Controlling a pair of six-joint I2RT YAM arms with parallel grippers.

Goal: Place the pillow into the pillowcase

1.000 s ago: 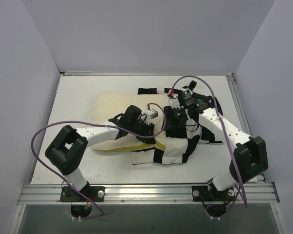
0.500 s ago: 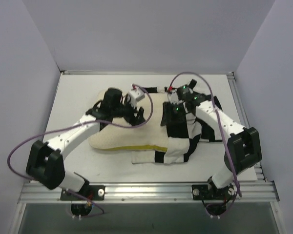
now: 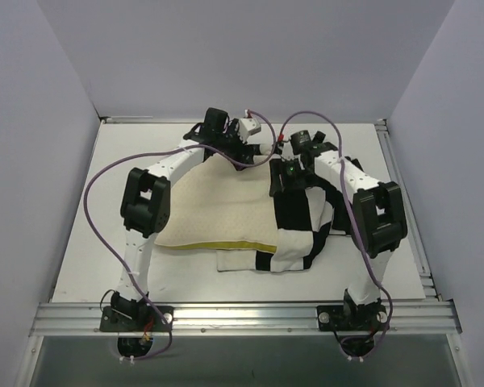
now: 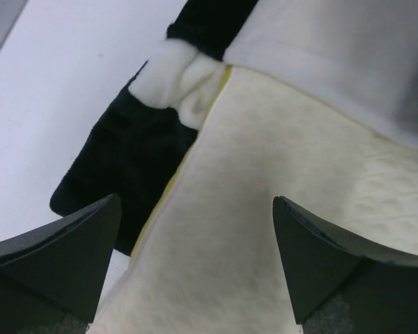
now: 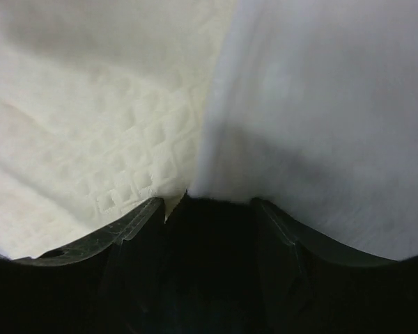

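The cream quilted pillow lies in the middle of the table with its yellow edge toward me. Its right end sits inside the black-and-white checkered pillowcase. My left gripper hangs over the pillow's far edge, open. In the left wrist view its fingers stand wide apart over the pillow, beside a black patch of pillowcase. My right gripper is at the case's mouth. In the right wrist view, the right gripper is part open on pillowcase fabric, next to the pillow.
The white table is walled at the back and on both sides. A metal rail runs along the near edge above both arm bases. Purple cables loop from the arms over the left and centre.
My left arm swung from the pillow's near right side to its far edge and its jaws opened wide. The pillow lies flatter. My right gripper shifted slightly away from me, staying on the case.
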